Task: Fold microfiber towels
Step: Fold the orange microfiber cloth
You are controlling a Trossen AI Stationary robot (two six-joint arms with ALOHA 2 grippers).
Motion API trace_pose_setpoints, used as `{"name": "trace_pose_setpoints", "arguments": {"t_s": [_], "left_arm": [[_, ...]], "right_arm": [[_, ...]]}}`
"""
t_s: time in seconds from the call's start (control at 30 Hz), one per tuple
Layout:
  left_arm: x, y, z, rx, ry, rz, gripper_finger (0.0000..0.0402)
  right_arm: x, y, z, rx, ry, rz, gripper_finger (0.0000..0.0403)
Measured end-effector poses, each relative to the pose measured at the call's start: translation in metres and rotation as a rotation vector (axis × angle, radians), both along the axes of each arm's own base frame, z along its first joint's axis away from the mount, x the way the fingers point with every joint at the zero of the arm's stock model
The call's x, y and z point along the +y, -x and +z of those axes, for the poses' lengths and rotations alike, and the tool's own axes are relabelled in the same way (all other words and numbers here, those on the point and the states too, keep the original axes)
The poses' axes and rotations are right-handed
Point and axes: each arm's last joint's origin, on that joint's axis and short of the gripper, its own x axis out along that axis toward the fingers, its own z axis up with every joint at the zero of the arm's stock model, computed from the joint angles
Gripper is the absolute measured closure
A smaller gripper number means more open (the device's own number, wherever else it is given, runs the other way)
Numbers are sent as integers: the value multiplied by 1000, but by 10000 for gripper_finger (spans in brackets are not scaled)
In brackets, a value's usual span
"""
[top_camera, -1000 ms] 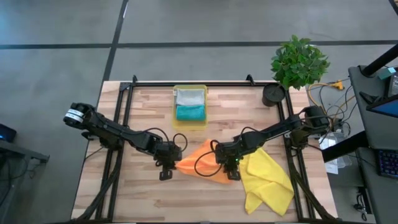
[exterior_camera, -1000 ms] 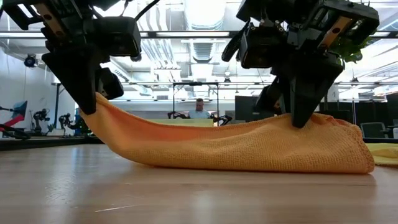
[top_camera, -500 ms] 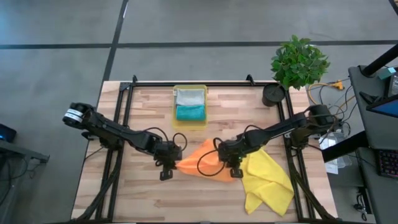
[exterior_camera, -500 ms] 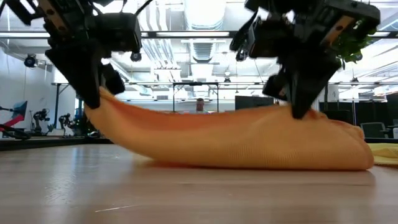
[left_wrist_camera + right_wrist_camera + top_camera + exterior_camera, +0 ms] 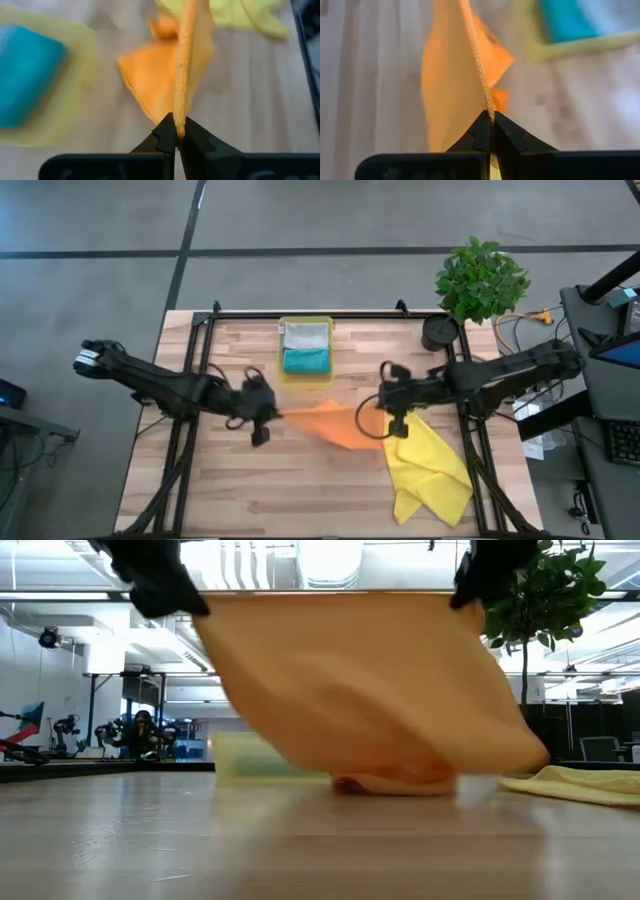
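- A wooden desk [image 5: 230, 480] stands on a grey floor, with a potted plant [image 5: 481, 278] at its far right corner; no writing or brand can be read anywhere.
- The left arm reaches, raised, from the desk's left edge toward the middle; the left hand [image 5: 262, 408] is pinched shut on one corner of the orange towel [image 5: 335, 423].
- The orange towel hangs stretched between both hands, its long axis running left to right, its lower edge touching the desk.
- Behind it, a yellow tray [image 5: 305, 352] holds the folded grey towel [image 5: 305, 336] and teal towel [image 5: 306, 361].
- The right hand [image 5: 393, 402] is clamped shut on the opposite corner, its arm stretching in from the right.
- The yellow towel [image 5: 430, 470] lies crumpled at the front right.
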Motion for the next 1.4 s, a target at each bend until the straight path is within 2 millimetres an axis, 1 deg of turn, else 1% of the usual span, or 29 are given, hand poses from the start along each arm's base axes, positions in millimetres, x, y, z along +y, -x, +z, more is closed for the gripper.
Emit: {"name": "trace_pose_setpoints", "arguments": {"t_s": [0.17,0.23,0.33,0.43,0.53,0.6,0.67,0.73,0.8,0.87,0.93,0.97,1.03,1.1,1.2,1.3,1.4], "left_arm": [[13,32,36,-109,-59,112,401],[18,44,48,-140,-83,153,401],[22,57,68,-164,-105,189,401],[25,62,87,-170,-120,211,401],[23,58,99,-184,-115,210,401],[20,49,102,-187,-103,191,401],[16,36,101,-193,-90,174,401],[11,21,99,-218,-76,153,401],[5,2,98,-271,-92,102,401],[-2,-17,98,-341,-125,26,401],[-8,-39,98,-424,-116,-70,401],[-10,-49,98,-470,-91,-136,401],[-12,-70,95,-547,-29,-255,401],[-11,-91,87,-585,44,-318,401],[-11,-119,65,-525,144,-374,401],[-14,-141,46,-478,233,-473,401],[-20,-160,36,-475,286,-542,401]], "right_arm": [[-6,16,48,-100,49,-49,395],[-7,18,68,-141,70,-55,395],[-6,17,92,-172,123,-56,395],[-6,12,113,-202,166,-51,395],[-4,4,129,-230,190,-39,395],[-2,-3,134,-231,205,-23,395],[-1,-10,137,-216,216,-5,395],[3,-18,137,-181,191,67,395],[9,-27,135,-156,117,195,395],[17,-38,130,-126,20,330,395],[29,-48,124,-93,-72,438,395],[35,-52,120,-71,-92,479,395],[50,-58,112,-22,-76,547,395],[63,-61,105,20,-27,596,395],[78,-66,99,52,51,590,395],[84,-71,98,66,96,543,394],[85,-72,99,64,88,508,394]]}}
